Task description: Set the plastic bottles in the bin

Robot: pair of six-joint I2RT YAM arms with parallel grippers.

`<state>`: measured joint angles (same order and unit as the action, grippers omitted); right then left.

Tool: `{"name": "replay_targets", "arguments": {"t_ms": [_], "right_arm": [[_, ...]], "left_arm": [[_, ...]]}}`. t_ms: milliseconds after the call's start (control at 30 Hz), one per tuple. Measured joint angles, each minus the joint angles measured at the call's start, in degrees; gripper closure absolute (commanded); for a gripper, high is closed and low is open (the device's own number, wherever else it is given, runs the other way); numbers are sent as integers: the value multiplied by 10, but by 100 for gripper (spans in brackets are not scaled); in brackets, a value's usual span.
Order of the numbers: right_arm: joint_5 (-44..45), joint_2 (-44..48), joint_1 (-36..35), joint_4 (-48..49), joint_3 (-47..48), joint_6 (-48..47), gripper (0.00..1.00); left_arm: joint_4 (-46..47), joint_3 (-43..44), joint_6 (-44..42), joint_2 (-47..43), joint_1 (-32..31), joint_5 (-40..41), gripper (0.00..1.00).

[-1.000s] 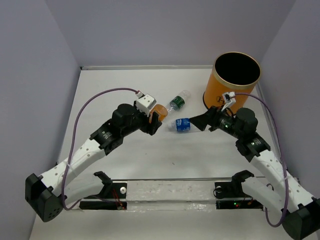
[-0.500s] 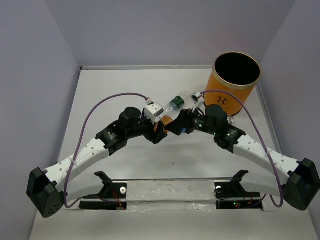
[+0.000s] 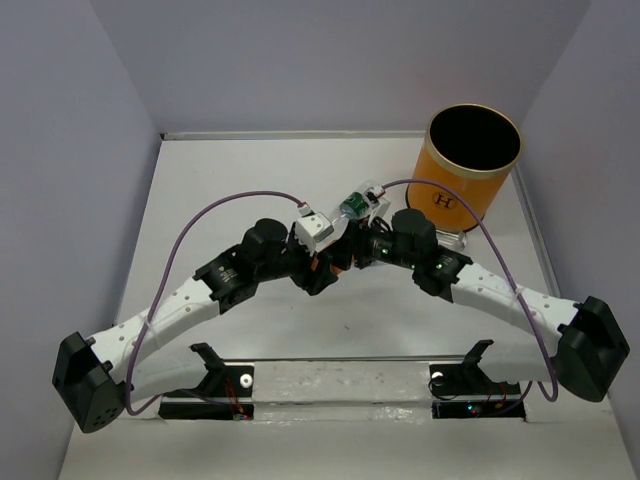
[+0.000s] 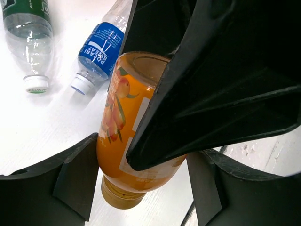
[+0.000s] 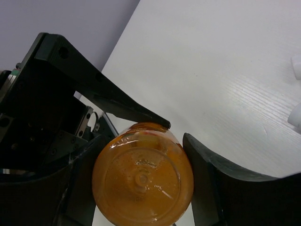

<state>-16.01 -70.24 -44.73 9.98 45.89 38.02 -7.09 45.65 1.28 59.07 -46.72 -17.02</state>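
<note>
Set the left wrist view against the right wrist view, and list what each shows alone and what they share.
Only the left wrist view: the green-labelled bottle and the blue-labelled bottle lying capped on the table, plus the orange bottle's fruit label and cap. Only the right wrist view: that bottle's round base seen end-on, and the purple wall. Both: the orange bottle between black jaws, the other arm's jaws crowding in, over the white table.

blocked: bin [image 3: 455,196] far right, green bottle [image 3: 352,208] mid | free: table [image 3: 225,170] far-left
</note>
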Motion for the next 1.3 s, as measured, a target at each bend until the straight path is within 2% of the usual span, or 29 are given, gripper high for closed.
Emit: {"name": "replay_targets", "arguments": {"t_ms": [33, 100, 233, 267, 467, 600, 800, 867, 1000, 1167, 1233, 1267, 1300], "right_arm": [[5, 0, -1, 1, 2, -1, 58], [12, 2, -3, 2, 2, 1, 67], [25, 9, -4, 2, 2, 3, 68], [33, 14, -4, 0, 2, 3, 69], [118, 50, -3, -47, 27, -24, 76], [197, 56, 9, -110, 115, -82, 77], [265, 44, 153, -153, 266, -148, 77], [320, 27, 185, -172, 324, -184, 77], [426, -34, 228, -184, 440, -274, 77], [483, -121, 280, -202, 508, -337, 77], [495, -153, 297, -214, 515, -354, 75], [499, -172, 307, -226, 515, -362, 71], [501, -185, 313, -237, 515, -367, 61]], "left_arm": [[1, 0, 0, 0, 0, 1, 31], [2, 0, -1, -2, 0, 3, 23], [10, 0, -1, -6, -1, 8, 10], [10, 0, -1, -8, -1, 10, 1], [9, 0, 2, -37, -1, 29, 1], [5, 0, 3, -65, -1, 49, 1], [-2, 0, 8, -118, -1, 103, 1], [-5, 0, 12, -127, -1, 128, 1], [-20, 0, 23, -122, -1, 181, 1], [-41, 1, 34, -116, -1, 211, 1], [-44, 1, 38, -117, -1, 217, 1], [-45, 1, 38, -118, -1, 219, 1], [-48, 1, 40, -120, -1, 220, 1]]}}
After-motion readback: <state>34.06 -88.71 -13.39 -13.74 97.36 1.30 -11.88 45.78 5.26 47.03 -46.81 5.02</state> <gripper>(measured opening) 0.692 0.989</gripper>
